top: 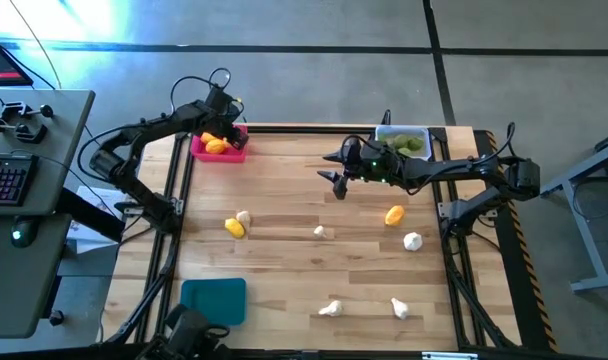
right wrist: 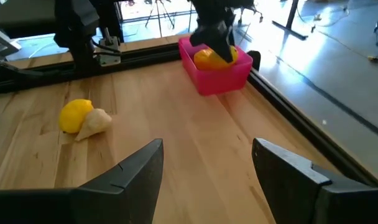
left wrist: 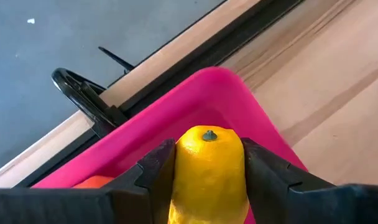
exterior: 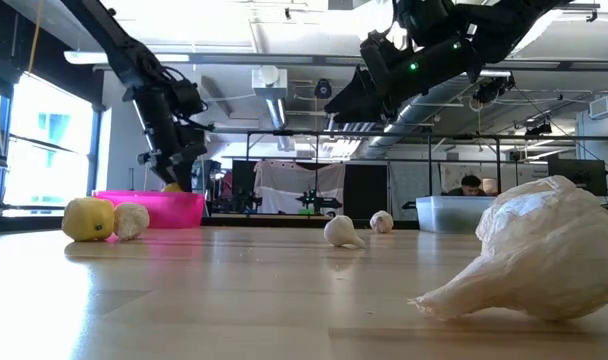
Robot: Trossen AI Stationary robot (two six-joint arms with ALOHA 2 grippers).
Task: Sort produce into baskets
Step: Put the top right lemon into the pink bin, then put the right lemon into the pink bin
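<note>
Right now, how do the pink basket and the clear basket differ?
The pink basket sits at the table's far left corner and holds yellow-orange lemons; the clear basket sits far right and holds green limes. The left gripper holds a lemon over the pink one. Both are shallow rectangular bins.

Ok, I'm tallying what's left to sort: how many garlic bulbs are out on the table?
5 garlic bulbs: one beside a lemon, a small one mid-table, one near a second lemon, two near the table's near edge. Basket walls could conceal more.

Garlic bulb fills foreground; lemon in front of pink basket.
</note>
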